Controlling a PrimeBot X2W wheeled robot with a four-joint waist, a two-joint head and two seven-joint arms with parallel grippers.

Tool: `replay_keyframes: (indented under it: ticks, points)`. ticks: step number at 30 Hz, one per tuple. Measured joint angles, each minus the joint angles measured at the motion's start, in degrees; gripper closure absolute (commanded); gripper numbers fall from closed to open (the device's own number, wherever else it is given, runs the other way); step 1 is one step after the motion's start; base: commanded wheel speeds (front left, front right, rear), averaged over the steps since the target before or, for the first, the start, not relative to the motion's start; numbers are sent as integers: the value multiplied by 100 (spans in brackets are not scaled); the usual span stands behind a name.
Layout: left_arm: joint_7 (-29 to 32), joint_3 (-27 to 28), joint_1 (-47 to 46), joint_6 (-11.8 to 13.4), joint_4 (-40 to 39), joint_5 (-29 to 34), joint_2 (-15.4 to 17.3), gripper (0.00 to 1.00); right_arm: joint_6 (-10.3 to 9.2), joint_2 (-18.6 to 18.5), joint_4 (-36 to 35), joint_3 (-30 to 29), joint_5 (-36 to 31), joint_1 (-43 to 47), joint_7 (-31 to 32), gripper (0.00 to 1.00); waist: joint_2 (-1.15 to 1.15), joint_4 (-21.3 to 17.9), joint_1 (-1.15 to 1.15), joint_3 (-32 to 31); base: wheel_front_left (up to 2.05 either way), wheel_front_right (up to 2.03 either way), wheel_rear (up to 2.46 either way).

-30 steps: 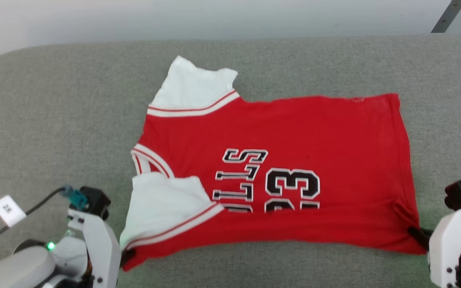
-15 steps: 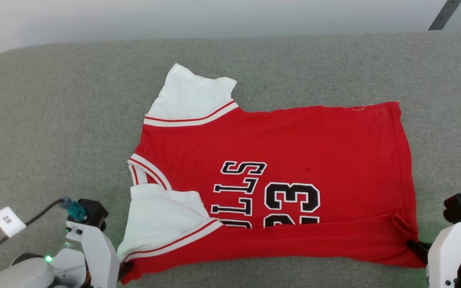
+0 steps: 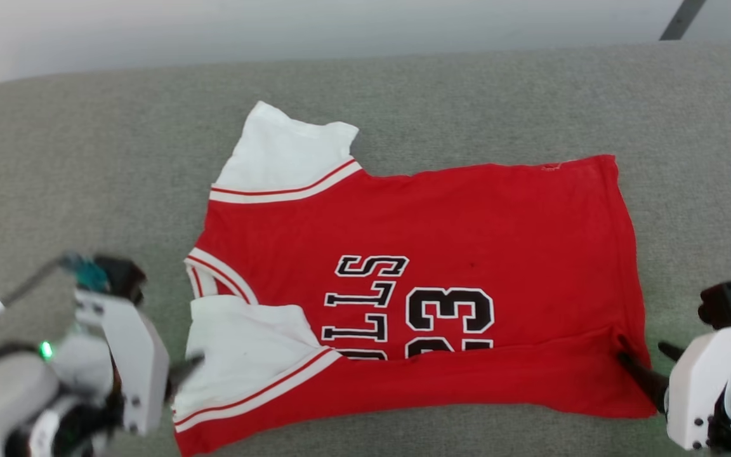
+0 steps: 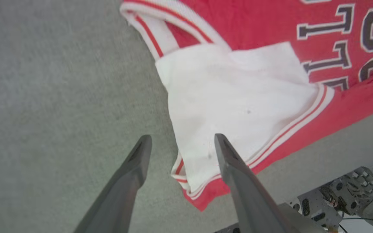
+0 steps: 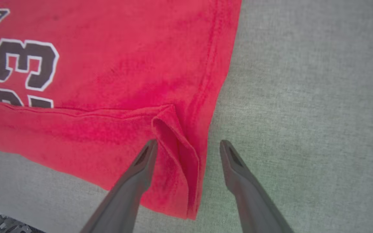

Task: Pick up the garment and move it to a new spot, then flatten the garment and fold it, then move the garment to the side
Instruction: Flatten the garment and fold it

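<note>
One red garment (image 3: 416, 279) lies spread on the grey cushion (image 3: 86, 158) beneath it, near edge folded over. At its near corners, the left gripper (image 4: 182, 137) and right gripper (image 5: 189, 142) straddle cloth with jaws parted, empty, apparently letting the fold rest.

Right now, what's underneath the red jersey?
The garment lies flat on the grey cushion, which shows around it. Its near edge is folded over the lower lettering; whatever else lies beneath the cloth is covered.

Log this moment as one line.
garment: on grey surface, near edge folded over | left gripper: open at white-panel corner | right gripper: open at hem corner
</note>
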Motion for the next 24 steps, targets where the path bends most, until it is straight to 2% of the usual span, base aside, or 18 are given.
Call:
replay_keyframes:
  ticks: [3,8,13,20,24]
  points:
    - [-1,171,-344,-74,37,129,11,0,-1,77,-90,-12,-30,-129,-138,0,0,-77,0,53,0,0,0]
    - [-124,423,-1025,-377,413,566,-18,0,-1,192,-356,-22,-211,-370,-691,0,0,-253,0,160,0,0,0]
    - [-299,582,-1608,-728,1014,946,-164,0,-1,441,-633,26,-464,-612,-1611,0,0,-479,0,319,0,0,0]
    - [-682,795,-2321,-1113,1875,1362,-445,0,0,628,-972,187,-926,-896,-3293,0,0,-794,0,662,0,0,0]
    - [-706,825,-2643,-1356,2347,1479,-600,0,-1,775,-1013,278,-1068,-901,-3851,0,0,-975,0,890,0,0,0]
